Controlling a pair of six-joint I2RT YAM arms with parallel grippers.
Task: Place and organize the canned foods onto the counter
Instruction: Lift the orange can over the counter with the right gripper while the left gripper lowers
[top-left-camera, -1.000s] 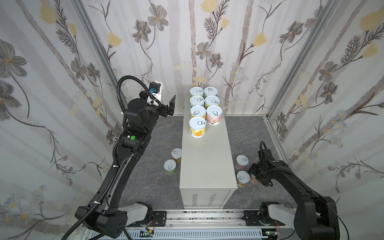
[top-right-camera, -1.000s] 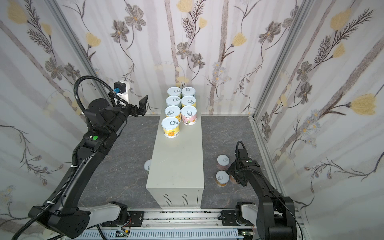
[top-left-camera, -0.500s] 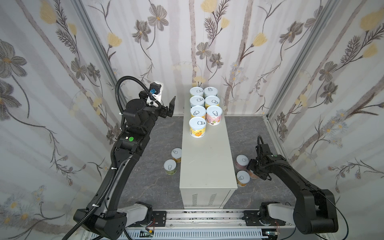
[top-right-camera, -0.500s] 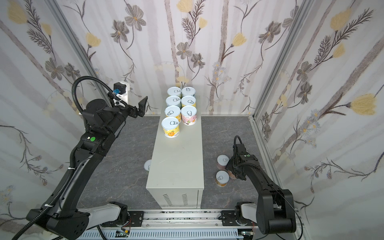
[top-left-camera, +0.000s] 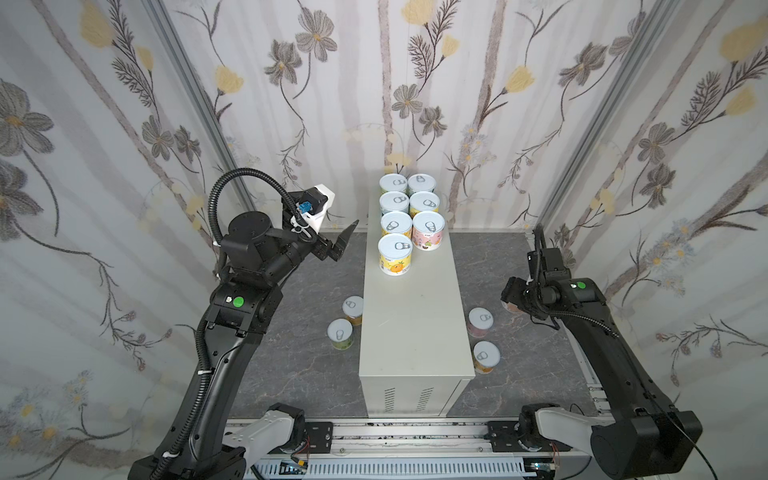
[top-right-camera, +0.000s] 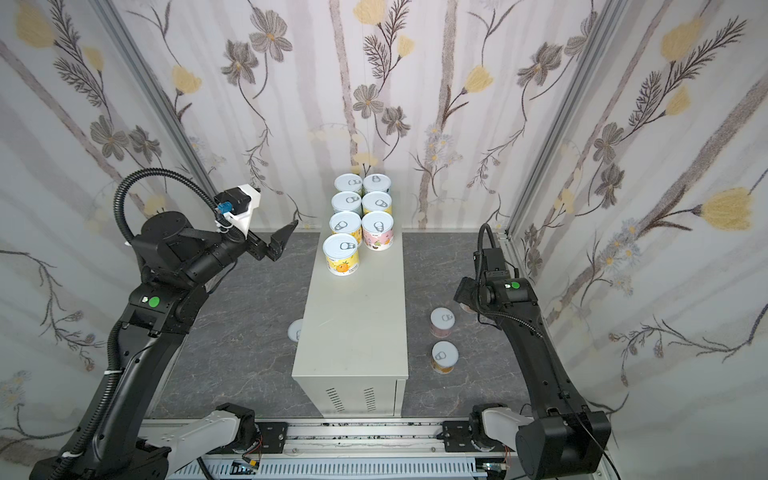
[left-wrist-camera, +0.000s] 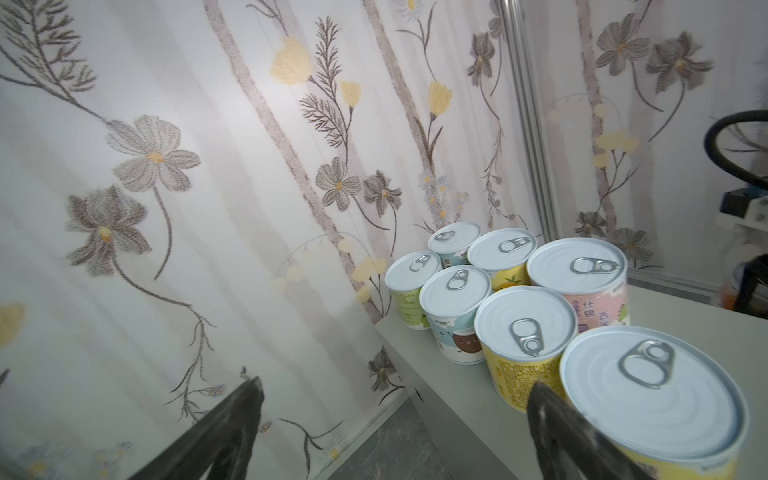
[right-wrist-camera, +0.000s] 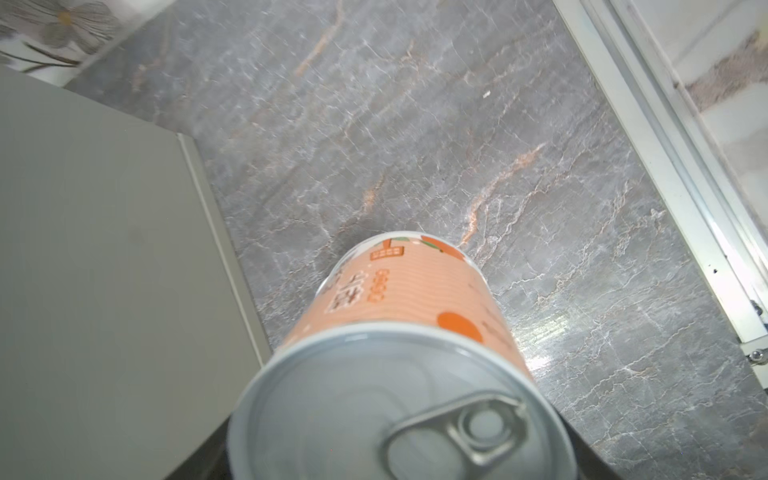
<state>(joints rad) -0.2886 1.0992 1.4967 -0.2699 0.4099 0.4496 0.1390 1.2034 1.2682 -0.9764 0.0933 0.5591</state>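
Seven cylindrical pull-tab canned foods (top-left-camera: 395, 254) noted grouped at far end of smooth metal counter (top-left-camera: 411, 316); four seen on marbled floor (top-left-camera: 303, 374). Left gripper (top-left-camera: 338, 243) found wide open, empty. Right gripper (top-left-camera: 512, 296) found clamped on orange can (right-wrist-camera: 399, 316), shifted farther since a second earlier.

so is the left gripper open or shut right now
Open: in the left wrist view the left gripper has its fingers spread wide apart, with nothing held between them.
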